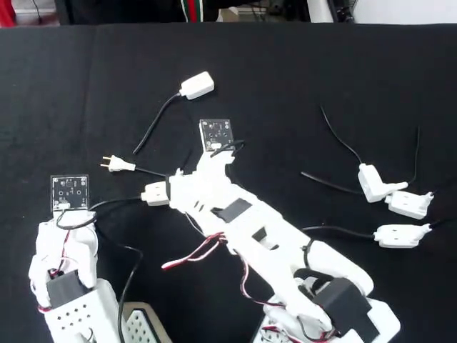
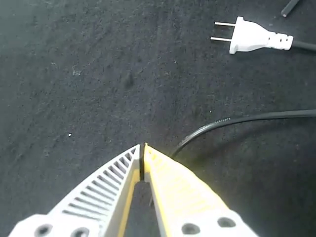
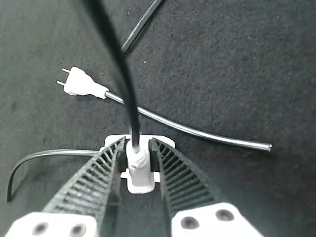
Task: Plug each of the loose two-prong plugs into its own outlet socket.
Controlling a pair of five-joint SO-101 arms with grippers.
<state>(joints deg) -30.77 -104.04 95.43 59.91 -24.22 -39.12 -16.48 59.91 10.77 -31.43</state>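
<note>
While the right gripper [image 3: 137, 143] pinches a white plug [image 3: 138, 170] between its jaws, one ribbed finger [image 3: 106, 173] against each side of the body, the black cord [image 3: 116, 64] of that plug climbs from between the jaws toward the camera. Under the plug, and poking out just past the fingertips, we see a white block [image 3: 163, 140] touching it. We cannot tell whether the prongs are seated in it.

Ahead of these jaws and off to one side lies a loose two-prong plug [image 3: 81, 85]. It is flat on the black table [image 3: 237, 59], with its bare prongs pointing away from the jaws, well apart from the fingertips. Its thin cord [image 3: 197, 132] runs across just ahead of the jaws and ends in a cut tip.

The left gripper [image 2: 143, 146] has its jaws pressed together on nothing, tips close to the table. A dark cable [image 2: 237, 118] curves away from just beside the tips, and we cannot tell whether it touches them. The loose two-prong plug lies ahead of these jaws too, off to the side and well apart.

From the high view we also see one white corded piece [image 1: 196, 86] far beyond both pairs of jaws. A cluster of three more [image 1: 400, 234] lies well out to the side of the right jaws.
</note>
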